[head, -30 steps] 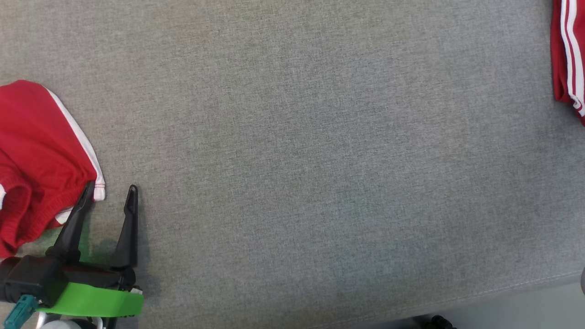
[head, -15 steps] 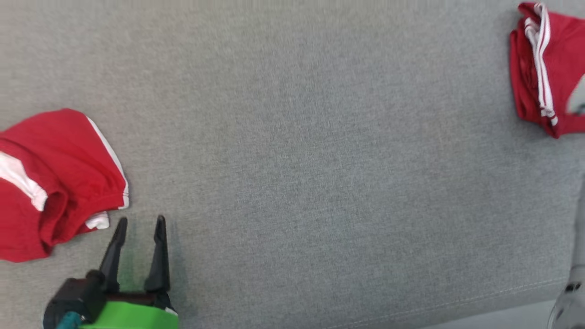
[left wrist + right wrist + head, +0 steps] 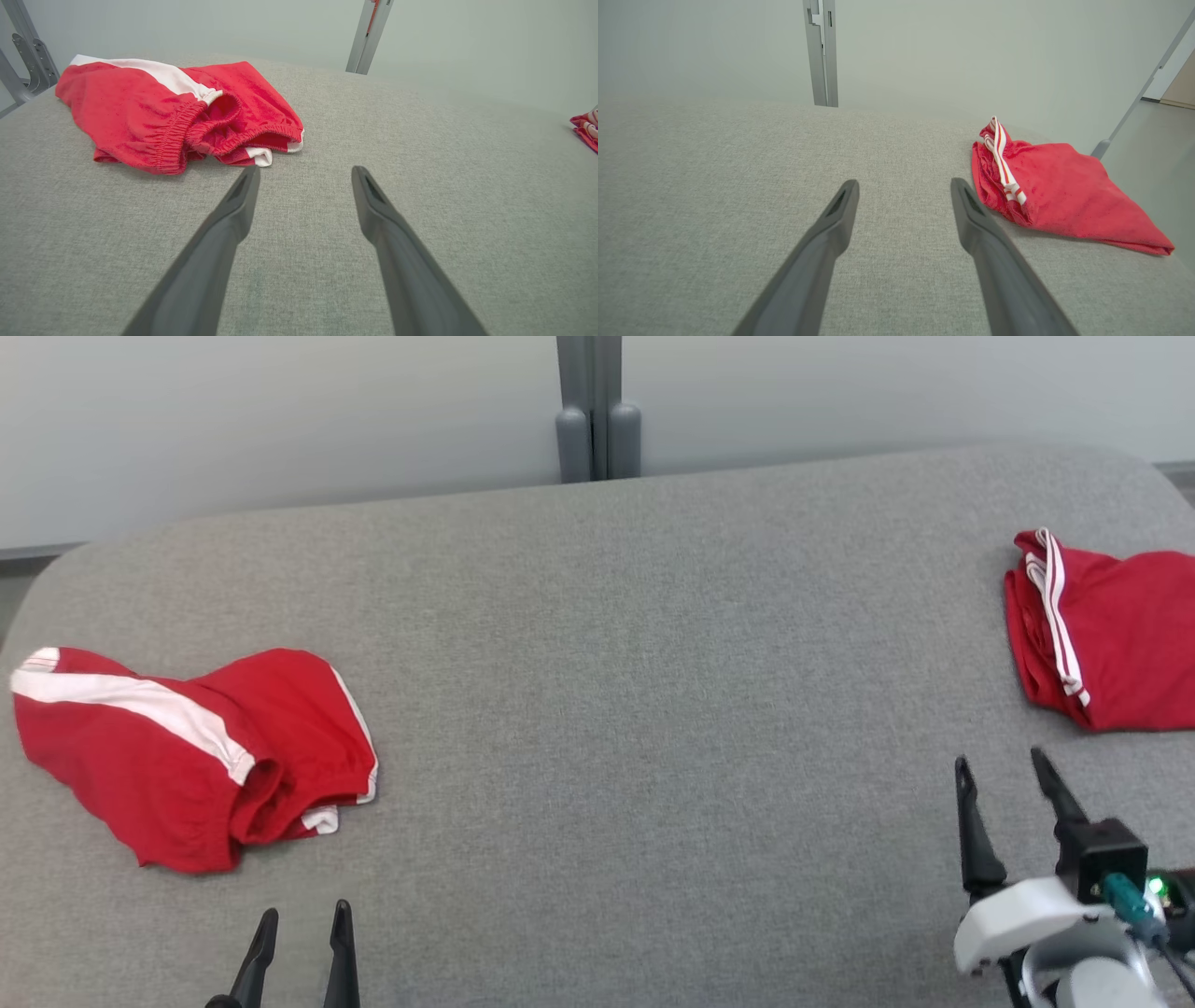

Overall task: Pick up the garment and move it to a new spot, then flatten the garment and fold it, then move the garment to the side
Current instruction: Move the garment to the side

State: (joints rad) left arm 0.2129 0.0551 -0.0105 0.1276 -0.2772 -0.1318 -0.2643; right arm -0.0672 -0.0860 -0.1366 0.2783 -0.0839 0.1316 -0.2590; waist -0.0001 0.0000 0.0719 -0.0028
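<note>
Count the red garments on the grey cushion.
2. The left garment lies crumpled near the left tool, untouched. The right garment lies folded at the far right, beyond the right tool, partly cut off in the head view. None seems hidden.

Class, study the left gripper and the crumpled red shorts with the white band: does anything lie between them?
Nothing visible does. Only grey fabric surface separates the open left gripper from the crumpled red shorts with a white band, ahead to its left. The folded red garment with white stripes lies far right.
</note>
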